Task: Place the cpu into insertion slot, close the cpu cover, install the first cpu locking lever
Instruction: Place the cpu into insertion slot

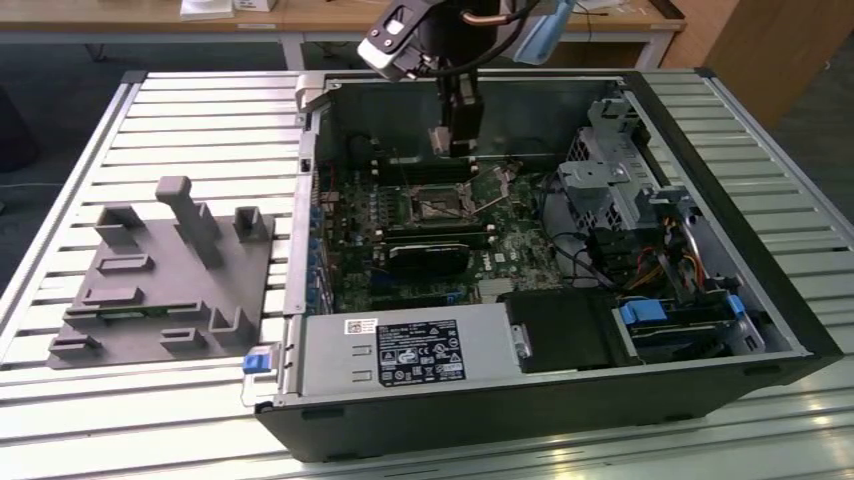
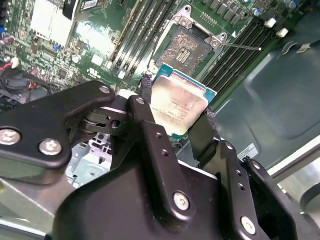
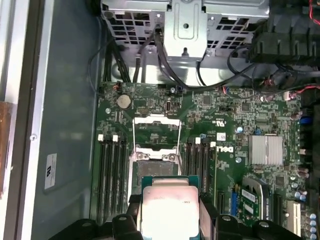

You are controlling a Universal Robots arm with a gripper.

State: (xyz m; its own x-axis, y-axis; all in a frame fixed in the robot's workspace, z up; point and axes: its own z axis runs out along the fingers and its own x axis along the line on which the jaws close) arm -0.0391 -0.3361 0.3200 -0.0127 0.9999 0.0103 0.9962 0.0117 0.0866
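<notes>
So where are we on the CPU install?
Done: the gripper is shut on the cpu. In hand: it hangs above the motherboard, short of the insertion slot, which is empty. Left: seating it, closing the cpu cover, which stands open, and latching the locking lever.

Worktop: pale metal, ribbed in long parallel slats with grooves between. A black computer case lies on its side, open face up, over the middle and the exterior view's right. A grey fixture with upright posts and slots sits flat at the exterior view's left, just beside the case.
</notes>
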